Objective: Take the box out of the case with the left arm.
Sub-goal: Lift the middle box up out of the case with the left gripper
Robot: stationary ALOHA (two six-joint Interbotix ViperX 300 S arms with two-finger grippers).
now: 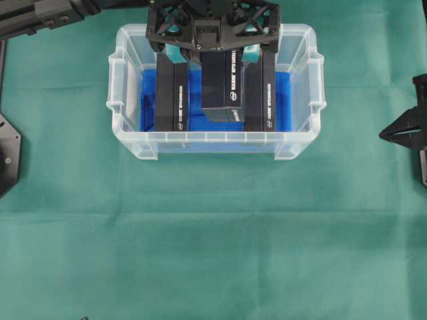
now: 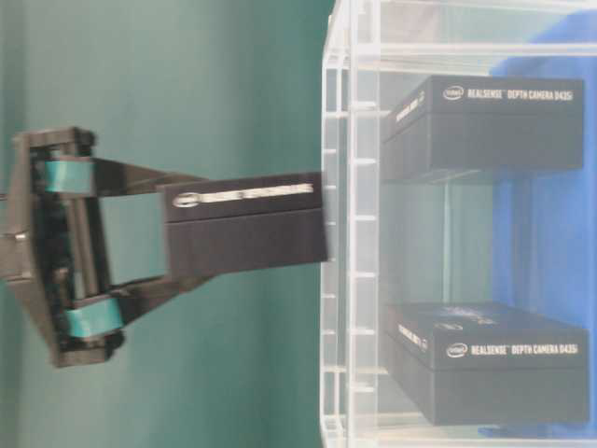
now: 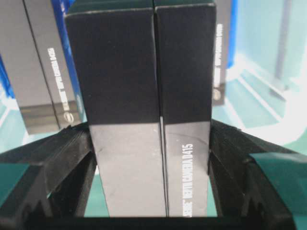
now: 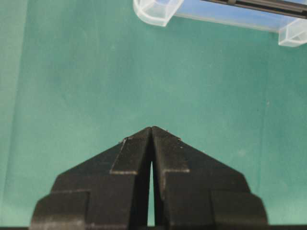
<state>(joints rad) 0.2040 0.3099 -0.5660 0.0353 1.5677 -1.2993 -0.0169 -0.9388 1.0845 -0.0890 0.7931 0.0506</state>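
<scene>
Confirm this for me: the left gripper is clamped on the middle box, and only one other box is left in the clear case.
Not quite. The left gripper is clamped on the middle box, but two other boxes remain in the clear case: the left box and the right box, one on each side of the held one. The overhead view shows both.

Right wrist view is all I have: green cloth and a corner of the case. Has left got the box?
Observer: Yes. The left gripper is clamped on one box.
Operator: Out of the case?
Observer: Nearly. At table level its lower end sits about at the rim of the case.
Operator: Anything else inside?
Observer: Two other boxes, one on each side, on the blue cloth.
</scene>
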